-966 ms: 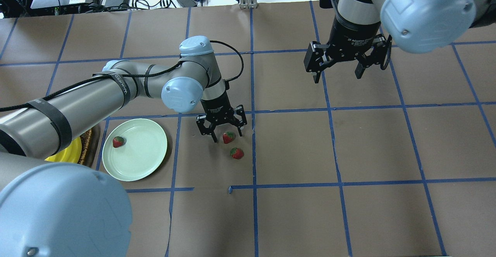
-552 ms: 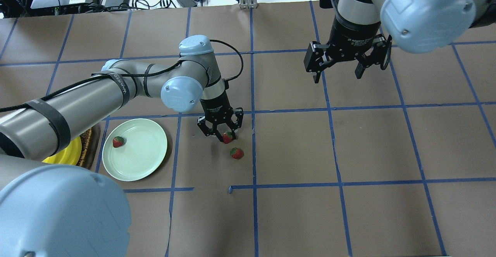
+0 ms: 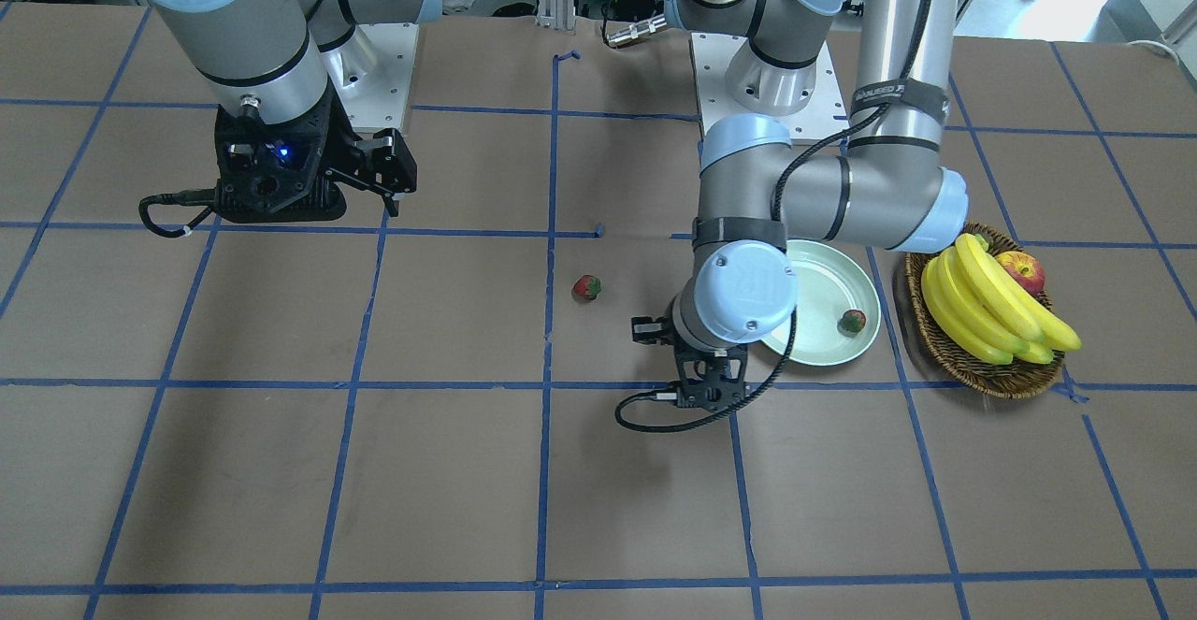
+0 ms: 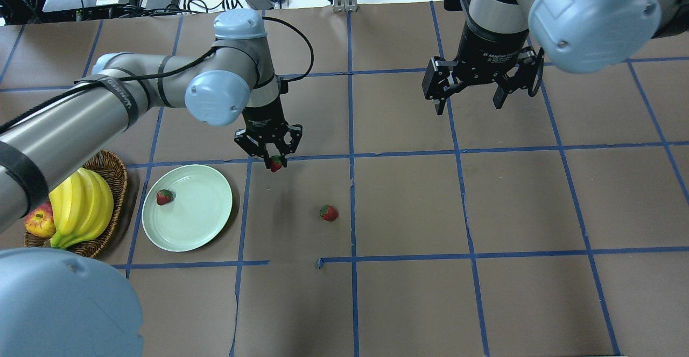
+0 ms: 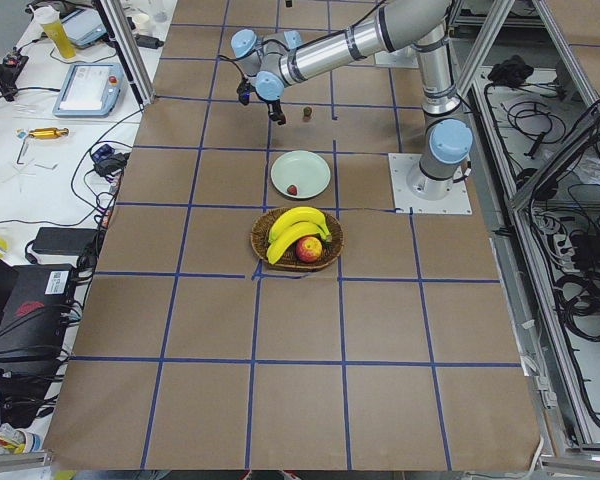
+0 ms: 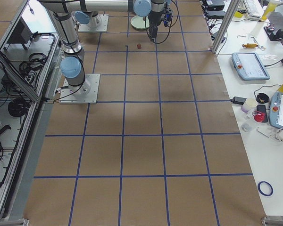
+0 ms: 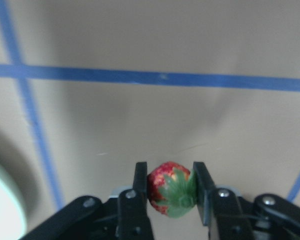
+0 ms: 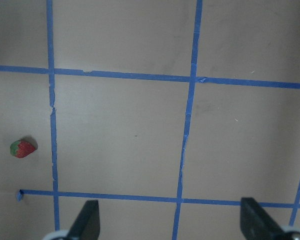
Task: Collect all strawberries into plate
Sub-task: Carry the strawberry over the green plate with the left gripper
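1. Since the earlier frames, the left gripper (image 4: 272, 158) has been lifted off the table (image 4: 409, 206) and carried nearer the plate (image 4: 200, 229). The held strawberry (image 7: 169, 194) has been taken away from the neighbour it lay beside.
2. The held strawberry is pinched between the two fingers (image 7: 140, 181), which are drawn in narrowly against its sides. Its green cap is turned toward the wrist camera.
3. In the overhead view this berry is seen above the table, just past the plate's rim on the robot's right and a little further from the robot. It is not over the plate.
4. A second strawberry (image 4: 164, 197) is found lying on the plate, close to the rim on the robot's left.
5. The loose strawberry (image 4: 329, 212) is left on the table, well apart from the plate on the robot's right. It is unchanged from the earlier frames.
6. A wicker basket (image 4: 116, 173) is set just beside the plate on the robot's left. Bananas (image 4: 81, 206) and an apple (image 4: 39, 223) are held in it.
7. The right gripper (image 4: 469, 107) is held above the table with its fingers spread wide and nothing between them. It is far from the plate on the robot's right and further from the robot, where it was before.
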